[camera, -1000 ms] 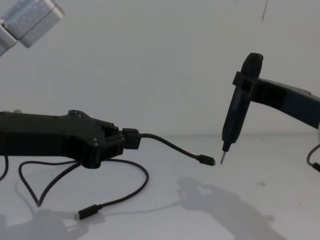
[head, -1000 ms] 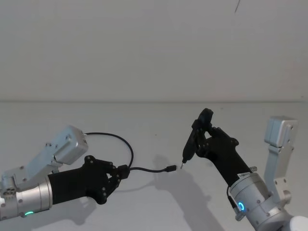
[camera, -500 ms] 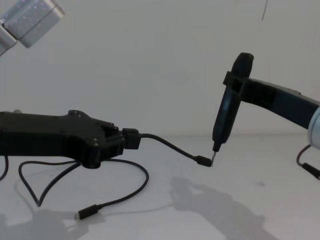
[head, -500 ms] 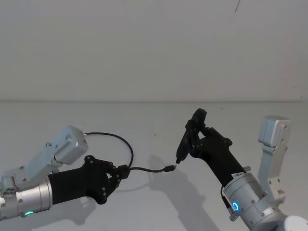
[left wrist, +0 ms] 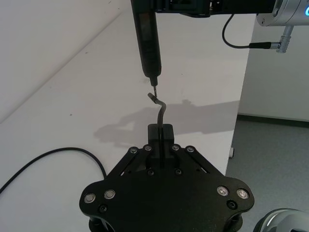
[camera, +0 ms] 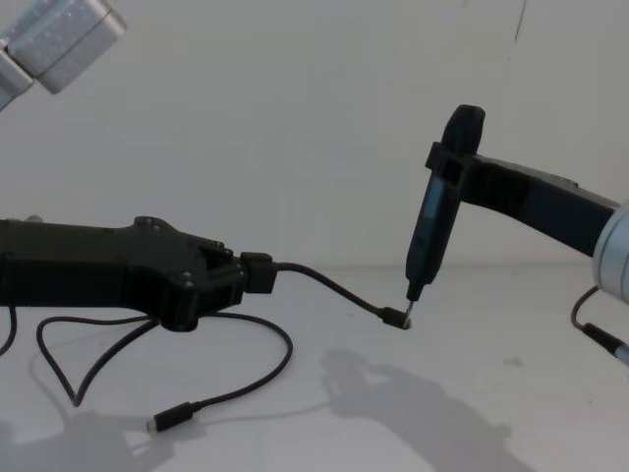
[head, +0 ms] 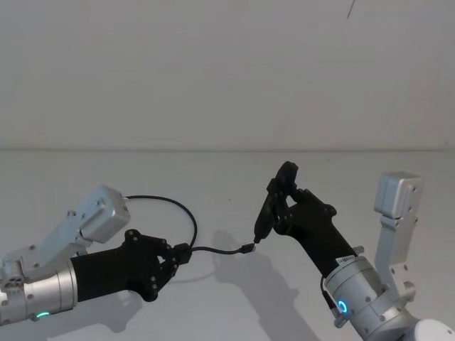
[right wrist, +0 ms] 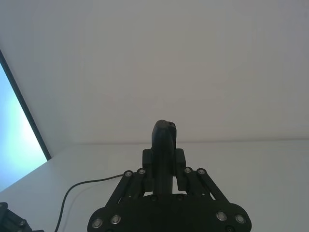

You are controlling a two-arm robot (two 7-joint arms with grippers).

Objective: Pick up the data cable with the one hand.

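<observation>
Data cable [camera: 324,285]: clamped near one plug in the left tool [camera: 241,275], held above the table [camera: 491,344] so its free plug is met by the pen-like right tool's [camera: 409,292] tip.

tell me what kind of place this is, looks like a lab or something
Probably a robot test bench or lab. A bare white table stands against a plain white wall, holding nothing but a black data cable. The left gripper clamps that cable near one plug while the right gripper holds a pen-like tool.
</observation>
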